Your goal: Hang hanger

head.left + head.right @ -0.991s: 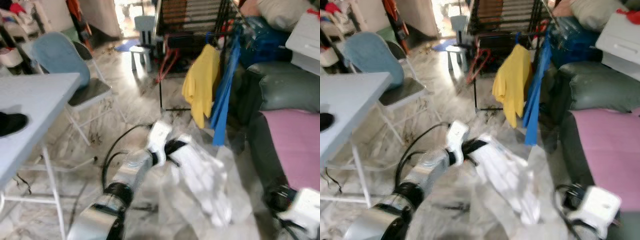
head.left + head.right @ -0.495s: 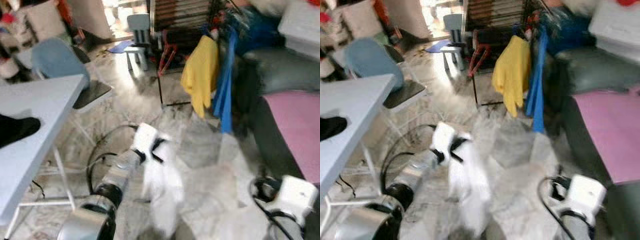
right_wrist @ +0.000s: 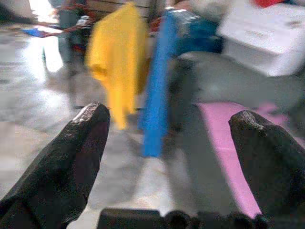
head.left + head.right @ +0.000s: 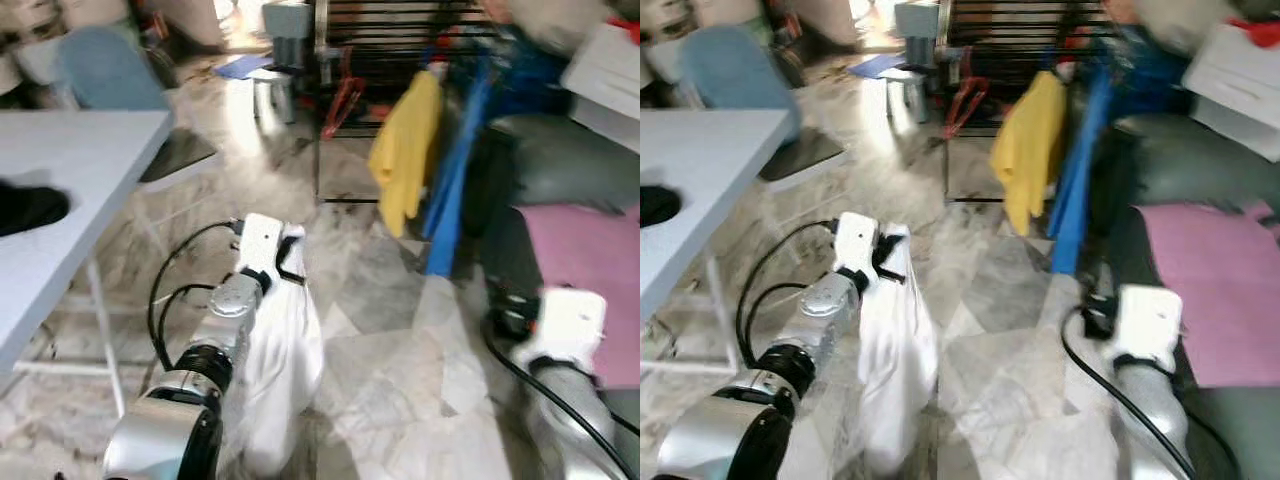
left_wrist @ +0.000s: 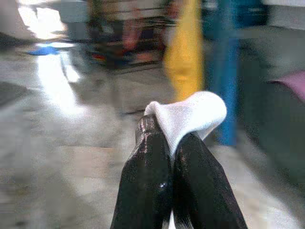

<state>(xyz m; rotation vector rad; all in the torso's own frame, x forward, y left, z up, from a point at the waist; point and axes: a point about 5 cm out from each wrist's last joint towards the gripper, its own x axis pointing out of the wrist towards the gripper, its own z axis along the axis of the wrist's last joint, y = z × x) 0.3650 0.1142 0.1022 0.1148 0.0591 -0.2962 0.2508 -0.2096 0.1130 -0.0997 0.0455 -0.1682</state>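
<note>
Left wrist view shows the left gripper (image 5: 172, 143) pinching a white garment (image 4: 282, 370), which hangs over the near floor. At the back centre stands the clothes rack (image 4: 400, 60), well apart. Right gripper (image 3: 171, 138) is spread empty. Hanging seems undone.

Daylight from the far doorway glares on the marble floor (image 4: 250, 110). All views are motion-blurred; the wrist views leave the background soft, with sharper fingers (image 5: 147, 176).
</note>
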